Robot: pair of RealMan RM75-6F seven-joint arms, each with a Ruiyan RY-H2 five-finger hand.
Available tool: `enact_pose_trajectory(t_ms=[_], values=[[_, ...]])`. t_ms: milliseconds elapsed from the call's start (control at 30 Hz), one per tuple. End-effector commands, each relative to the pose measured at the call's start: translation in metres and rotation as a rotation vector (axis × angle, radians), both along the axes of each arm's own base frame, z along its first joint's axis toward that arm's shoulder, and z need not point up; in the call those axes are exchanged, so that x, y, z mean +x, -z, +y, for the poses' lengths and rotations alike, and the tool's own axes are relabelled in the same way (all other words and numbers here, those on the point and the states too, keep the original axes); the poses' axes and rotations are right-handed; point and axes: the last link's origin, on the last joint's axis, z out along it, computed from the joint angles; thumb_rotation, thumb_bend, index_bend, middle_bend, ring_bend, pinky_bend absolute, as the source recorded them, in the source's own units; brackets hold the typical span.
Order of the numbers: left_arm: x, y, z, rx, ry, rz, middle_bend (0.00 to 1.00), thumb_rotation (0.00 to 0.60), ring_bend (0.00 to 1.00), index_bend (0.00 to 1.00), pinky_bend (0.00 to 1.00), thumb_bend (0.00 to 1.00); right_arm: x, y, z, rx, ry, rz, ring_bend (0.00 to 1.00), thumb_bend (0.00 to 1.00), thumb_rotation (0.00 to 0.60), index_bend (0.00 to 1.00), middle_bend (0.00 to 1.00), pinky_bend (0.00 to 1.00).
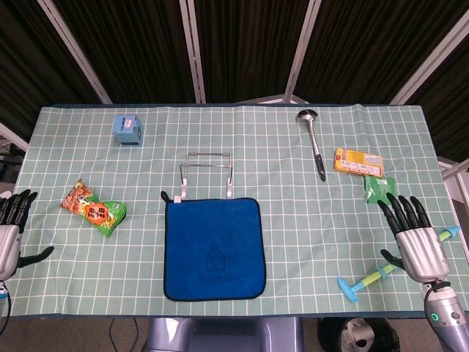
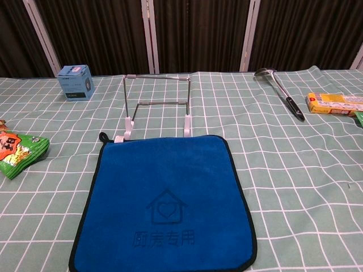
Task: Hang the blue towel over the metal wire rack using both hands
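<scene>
Blue towel (image 1: 212, 248) lies flat before the wire rack (image 1: 208, 172) — soft, floppy; grip near corners. Both hands — left hand (image 1: 13, 224), right hand (image 1: 414, 238) — spread, empty.

A table (image 1: 308, 242) covered in a pale green cloth with a white grid stands before a dark, ribbed black curtain (image 2: 198, 34). Pale metal frame bars (image 1: 196, 51) cross the curtain at angles. Lighting is even.

Bright, even overhead light is falling on the tablecloth (image 1: 293, 220), leaving only faint shadows; both views are staying sharp, the backdrop (image 2: 198, 34) remaining dark.
</scene>
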Motion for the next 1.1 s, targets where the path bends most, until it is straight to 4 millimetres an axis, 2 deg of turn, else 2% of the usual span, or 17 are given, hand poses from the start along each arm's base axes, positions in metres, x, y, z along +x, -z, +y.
enact_pose_trajectory(t_ms=[33, 200, 400, 500, 667, 767, 967, 1100], values=[[-0.001, -0.001, 0.001, -0.006, -0.008, 0.007, 0.0, 0.6, 0.0, 0.0, 0.0, 0.06, 0.0, 0.001, 0.0, 0.006, 0.0, 0.001, 0.0, 0.0, 0.6, 0.0, 0.0, 0.0], [-0.001, -0.002, 0.001, -0.014, -0.006, 0.011, 0.0, 0.6, 0.0, 0.0, 0.0, 0.06, 0.001, 0.008, -0.002, 0.046, -0.007, -0.007, 0.0, 0.0, 0.6, 0.0, 0.0, 0.0], [0.0, -0.005, 0.0, -0.016, 0.003, 0.002, 0.0, 0.6, 0.0, 0.0, 0.0, 0.06, 0.014, 0.028, -0.015, 0.157, -0.072, -0.026, 0.0, 0.0, 0.6, 0.0, 0.0, 0.0], [0.0, -0.005, 0.0, -0.025, 0.011, 0.001, 0.0, 0.6, 0.0, 0.0, 0.0, 0.06, 0.034, 0.047, -0.031, 0.271, -0.157, -0.007, 0.0, 0.0, 0.6, 0.0, 0.0, 0.0], [0.002, 0.004, 0.004, -0.083, 0.028, 0.023, 0.0, 0.6, 0.0, 0.0, 0.0, 0.06, 0.083, 0.087, -0.062, 0.506, -0.293, 0.041, 0.0, 0.0, 0.6, 0.0, 0.0, 0.0], [0.003, 0.005, 0.006, -0.082, 0.035, 0.025, 0.0, 0.6, 0.0, 0.0, 0.0, 0.06, 0.104, 0.11, -0.081, 0.586, -0.349, 0.079, 0.0, 0.02, 0.6, 0.0, 0.0, 0.0], [0.003, 0.004, 0.007, -0.077, 0.034, 0.026, 0.0, 0.6, 0.0, 0.0, 0.0, 0.06, 0.125, 0.144, -0.099, 0.636, -0.46, 0.196, 0.0, 0.08, 0.6, 0.0, 0.0, 0.0], [0.001, 0.004, 0.009, -0.082, 0.024, 0.029, 0.0, 0.6, 0.0, 0.0, 0.0, 0.06, 0.135, 0.168, -0.108, 0.668, -0.477, 0.256, 0.0, 0.17, 0.6, 0.0, 0.0, 0.0]])
